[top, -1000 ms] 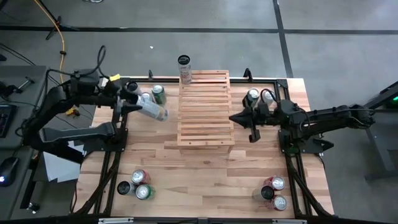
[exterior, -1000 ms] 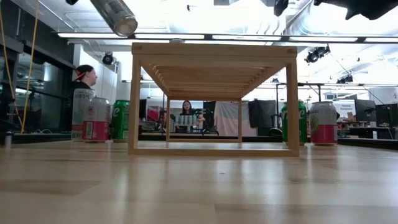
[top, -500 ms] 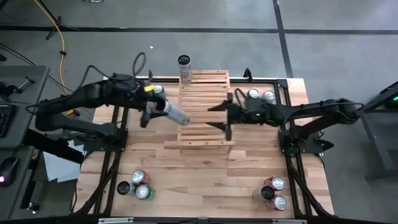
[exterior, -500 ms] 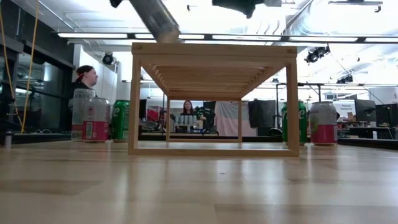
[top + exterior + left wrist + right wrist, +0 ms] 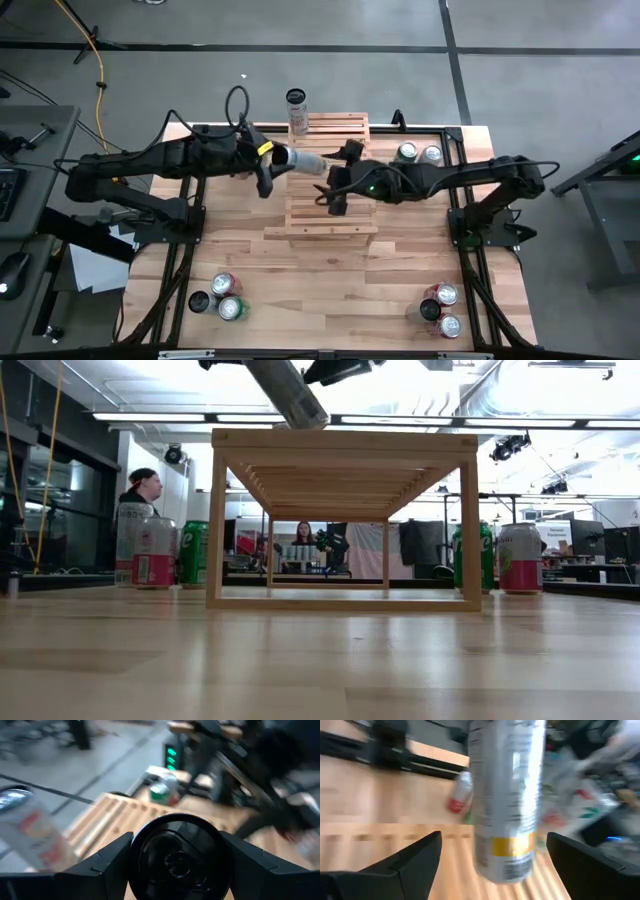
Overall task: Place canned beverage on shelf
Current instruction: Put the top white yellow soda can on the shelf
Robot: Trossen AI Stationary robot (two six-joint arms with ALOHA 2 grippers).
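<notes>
A: Above the shelf (image 5: pixel 328 178), near its back edge, the silver can (image 5: pixel 300 160) lies on its side in the air, pinched at one end by the left pincer (image 5: pixel 270 165).

B: What is the condition of the right pincer (image 5: pixel 335 185)?

A: Its fingers (image 5: pixel 410 860) stand spread, one to each side of the can body, with clear gaps. A second ago that pincer was pressed together and parked at the shelf's right edge; it has since crossed over the slats and opened.

B: And the left arm?

A: One second ago it held the can left of the shelf, above the desk (image 5: pixel 330 280). It has carried the can inward, so both pincers now meet over the top slats.

B: What does that mean for the task?

A: By judgement, a handover or a two-pincer steadying is being set up. The can is not yet on the shelf; the low view shows it tilted above the top board.

B: What lies farther off?

A: One tall can (image 5: pixel 296 108) stands at the shelf's far left corner. Spare cans (image 5: pixel 418 153) wait at the desk's back right, and more cans (image 5: pixel 222 298) at the front left. People show in the room beyond.
</notes>
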